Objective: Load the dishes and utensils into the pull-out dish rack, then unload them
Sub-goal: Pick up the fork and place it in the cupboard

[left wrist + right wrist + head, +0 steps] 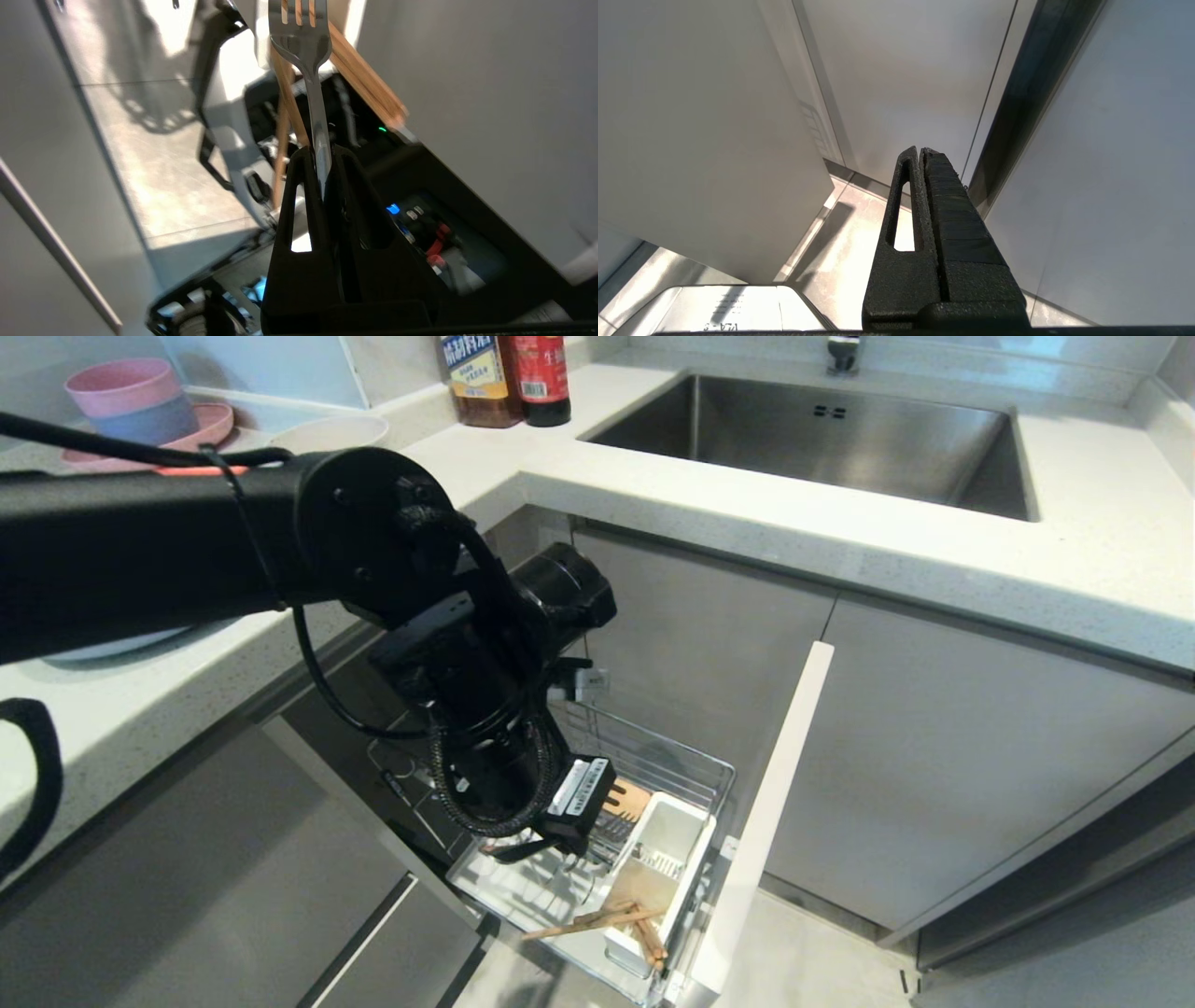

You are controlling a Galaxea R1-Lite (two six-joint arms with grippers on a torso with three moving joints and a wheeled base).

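Fork held over rack

Head: one left arm (485,709) bends down over one rack (653,775); two chopsticks (597,919) lie there.
Left wrist: left gripper (322,154) clamps one fork (308,60), tines outward.
Right wrist: right gripper (920,151) closed, empty, near cabinets.

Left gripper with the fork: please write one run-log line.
left gripper: shut on slim silver metal fork | position: over chrome wire pull-out dish rack | right gripper: shut, parked

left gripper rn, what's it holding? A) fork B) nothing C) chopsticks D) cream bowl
A: in the left wrist view the left gripper is shut on the handle of the silver fork, tines pointing away from it; the chopsticks lie in the pull-out dish rack.
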